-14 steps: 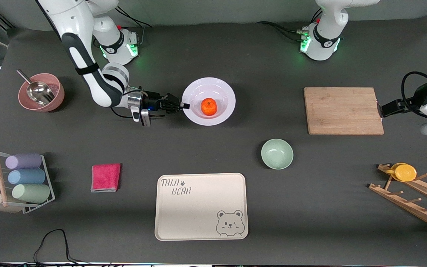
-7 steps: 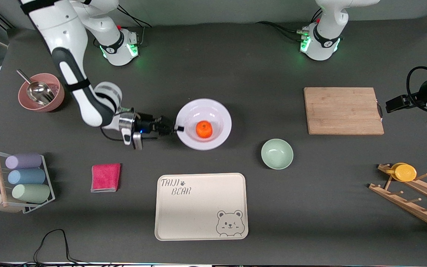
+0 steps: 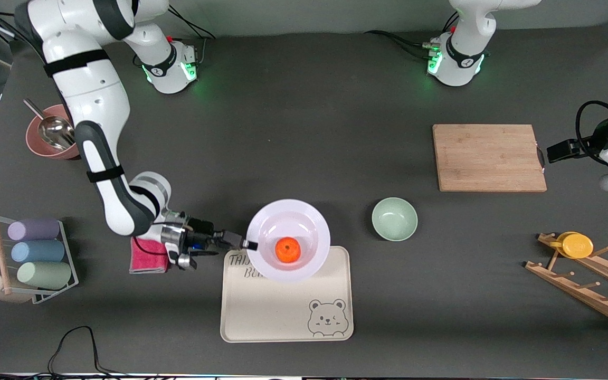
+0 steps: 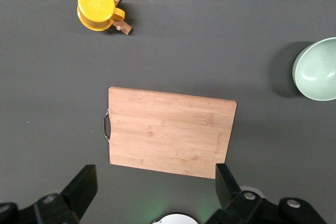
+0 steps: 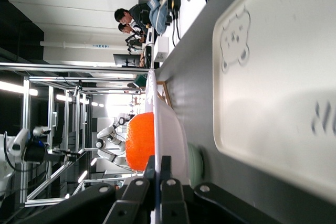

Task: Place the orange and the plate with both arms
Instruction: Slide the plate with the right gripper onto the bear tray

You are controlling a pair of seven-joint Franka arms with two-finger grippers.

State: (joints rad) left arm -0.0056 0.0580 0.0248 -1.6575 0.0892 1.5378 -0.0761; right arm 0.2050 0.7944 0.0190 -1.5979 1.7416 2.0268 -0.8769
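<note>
My right gripper (image 3: 250, 246) is shut on the rim of the pale plate (image 3: 306, 219) and holds it in the air. The plate hangs over the edge of the cream bear tray (image 3: 286, 306) that lies farthest from the front camera. The orange (image 3: 287, 249) sits in the middle of the plate. In the right wrist view the fingers pinch the thin plate rim (image 5: 169, 129), with the orange (image 5: 140, 141) just past it and the tray (image 5: 278, 77) below. My left gripper (image 4: 155, 195) waits open and empty, high over the table by the cutting board (image 4: 170, 132).
A mint-green bowl (image 3: 394, 218) stands beside the tray, toward the left arm's end. A pink cloth (image 3: 148, 256) lies under the right wrist. A pink bowl with a scoop (image 3: 45, 142), a rack of cups (image 3: 29, 258) and a wooden rack with a yellow cup (image 3: 576, 245) line the table's ends.
My right gripper has carried the plate with the orange toward the front camera, from the middle of the table to over the tray. The left arm has hardly moved.
</note>
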